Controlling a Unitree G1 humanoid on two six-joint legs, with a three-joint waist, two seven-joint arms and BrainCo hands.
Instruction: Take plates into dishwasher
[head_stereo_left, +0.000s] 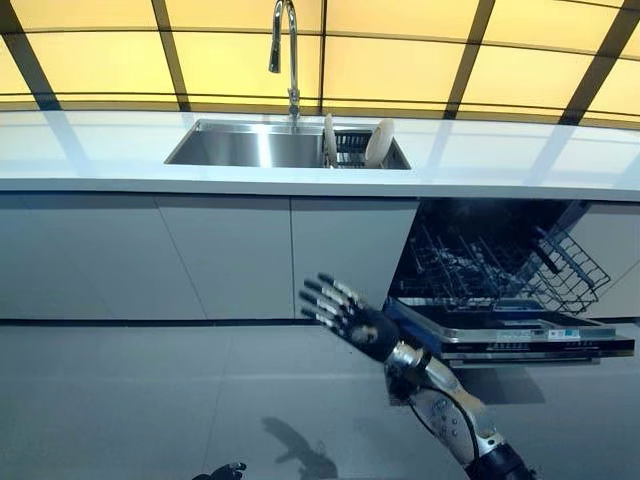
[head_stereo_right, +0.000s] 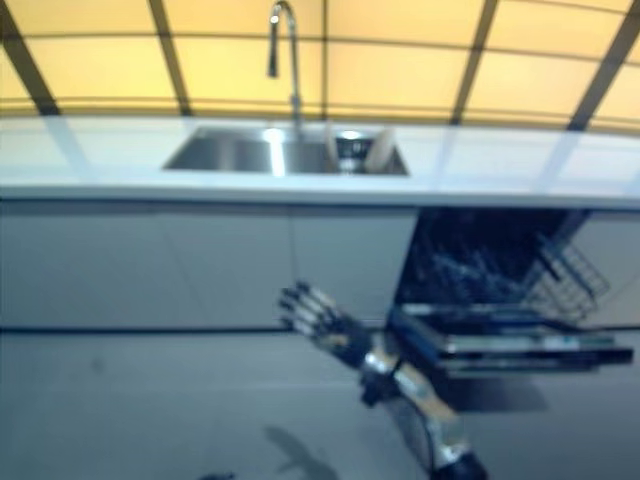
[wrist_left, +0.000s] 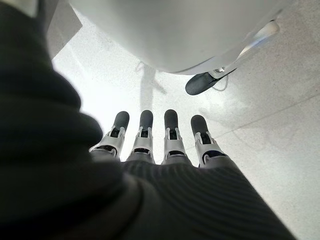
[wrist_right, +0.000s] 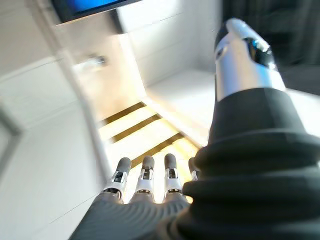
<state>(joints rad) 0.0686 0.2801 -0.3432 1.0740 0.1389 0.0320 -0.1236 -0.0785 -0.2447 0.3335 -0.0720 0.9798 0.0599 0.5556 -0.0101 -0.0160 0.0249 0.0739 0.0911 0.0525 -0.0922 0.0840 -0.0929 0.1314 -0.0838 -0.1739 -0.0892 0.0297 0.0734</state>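
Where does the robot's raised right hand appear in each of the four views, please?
Left eye view: right hand, fingers spread, low centre, before the cabinets, just left of the open dishwasher.
Right eye view: same place, low centre.
Left wrist view: not in it; only the left hand over the floor.
Right wrist view: its own straight fingers at the bottom.
Shared landmark: the sink in both eye views.

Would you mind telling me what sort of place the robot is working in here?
Most likely a kitchen: a steel sink with a tall faucet is set in a white counter, plates stand in the sink, and an open dishwasher sits below.
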